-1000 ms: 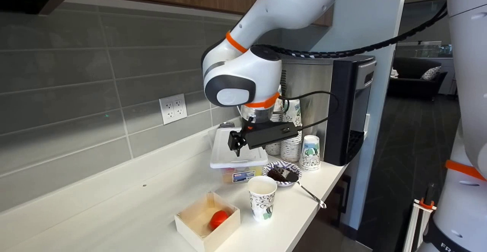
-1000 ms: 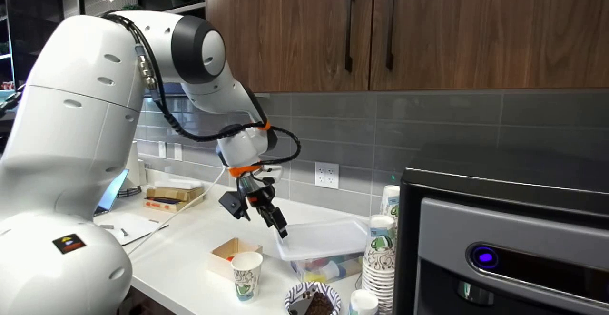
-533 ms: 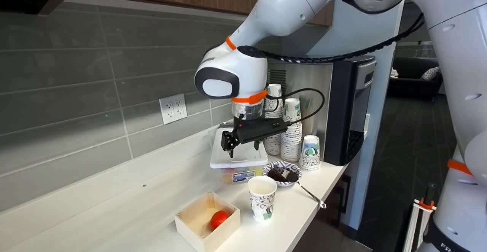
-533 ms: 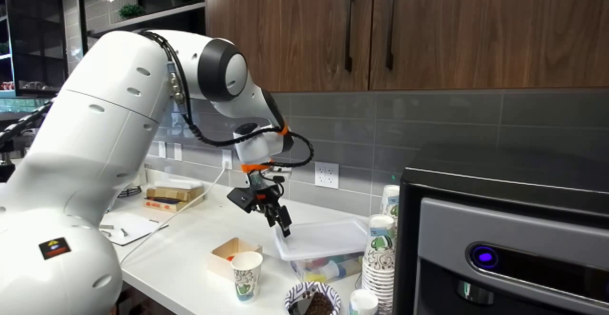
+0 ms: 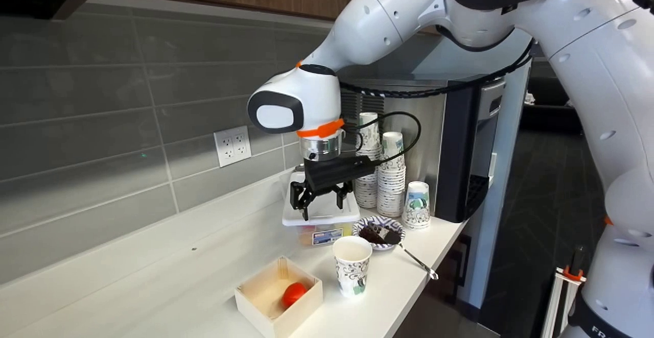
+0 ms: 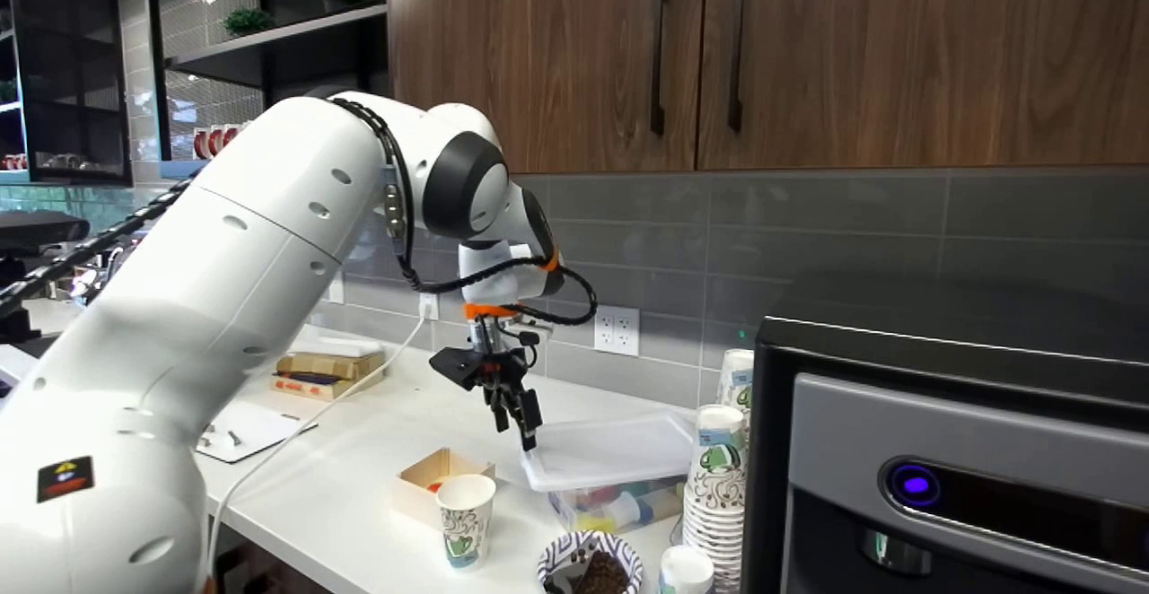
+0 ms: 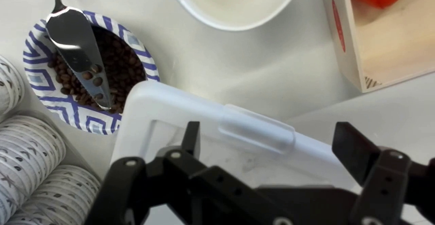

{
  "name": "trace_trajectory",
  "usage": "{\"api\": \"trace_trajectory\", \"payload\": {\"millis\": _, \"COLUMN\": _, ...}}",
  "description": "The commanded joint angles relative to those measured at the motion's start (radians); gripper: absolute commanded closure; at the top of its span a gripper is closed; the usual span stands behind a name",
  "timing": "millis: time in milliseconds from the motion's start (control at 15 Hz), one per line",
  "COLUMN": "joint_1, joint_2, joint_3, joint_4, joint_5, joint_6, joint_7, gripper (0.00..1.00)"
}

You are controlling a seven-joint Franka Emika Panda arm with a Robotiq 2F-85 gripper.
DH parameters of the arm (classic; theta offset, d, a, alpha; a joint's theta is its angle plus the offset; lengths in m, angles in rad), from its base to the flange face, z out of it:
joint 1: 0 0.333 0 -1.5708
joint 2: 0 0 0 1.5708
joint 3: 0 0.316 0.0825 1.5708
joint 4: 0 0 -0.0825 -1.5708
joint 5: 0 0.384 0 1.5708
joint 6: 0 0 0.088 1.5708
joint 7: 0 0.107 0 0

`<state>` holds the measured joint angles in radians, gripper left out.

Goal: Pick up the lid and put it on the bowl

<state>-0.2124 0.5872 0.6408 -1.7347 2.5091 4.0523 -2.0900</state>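
Currently, you are holding the end effector point(image 5: 323, 212) near the lid point(image 6: 610, 450), its fingers point(image 7: 192, 138) standing well apart. The lid is lying on top of the tub point(image 6: 619, 506), which is sitting on the surface point(image 5: 194, 282) near a paper cup point(image 5: 352, 271).

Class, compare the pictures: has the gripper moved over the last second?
Yes. Judged against the fixed wall outlet in an exterior view, the gripper has shifted toward the picture's left and slightly downward.

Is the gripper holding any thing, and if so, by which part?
Nothing is held: the gripper is open, and the whitish plastic lid lies on the clear plastic tub.
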Motion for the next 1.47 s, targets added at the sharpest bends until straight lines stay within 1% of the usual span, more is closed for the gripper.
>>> {"api": "trace_trajectory", "payload": {"millis": 0, "joint_1": -0.030, "joint_2": 0.105, "joint_3": 0.045, "joint_4": 0.104, "joint_5": 0.000, "joint_6": 0.086, "joint_7": -0.051, "gripper": 0.00}}
{"api": "trace_trajectory", "payload": {"millis": 200, "joint_1": -0.030, "joint_2": 0.156, "joint_3": 0.052, "joint_4": 0.145, "joint_5": 0.000, "joint_6": 0.115, "joint_7": -0.063, "gripper": 0.00}}
{"api": "trace_trajectory", "payload": {"millis": 400, "joint_1": -0.015, "joint_2": 0.189, "joint_3": 0.035, "joint_4": 0.179, "joint_5": 0.000, "joint_6": 0.125, "joint_7": -0.072, "gripper": 0.00}}
{"api": "trace_trajectory", "payload": {"millis": 600, "joint_1": -0.017, "joint_2": 0.211, "joint_3": 0.035, "joint_4": 0.204, "joint_5": 0.000, "joint_6": 0.128, "joint_7": -0.080, "gripper": 0.00}}
{"api": "trace_trajectory", "payload": {"millis": 800, "joint_1": -0.015, "joint_2": 0.201, "joint_3": 0.028, "joint_4": 0.208, "joint_5": 0.000, "joint_6": 0.126, "joint_7": -0.075, "gripper": 0.00}}
{"api": "trace_trajectory", "payload": {"millis": 1133, "joint_1": -0.006, "joint_2": 0.168, "joint_3": -0.004, "joint_4": 0.190, "joint_5": 0.000, "joint_6": 0.119, "joint_7": -0.048, "gripper": 0.00}}
{"api": "trace_trajectory", "payload": {"millis": 1400, "joint_1": -0.017, "joint_2": 0.153, "joint_3": -0.019, "joint_4": 0.169, "joint_5": 0.000, "joint_6": 0.114, "joint_7": -0.032, "gripper": 0.00}}
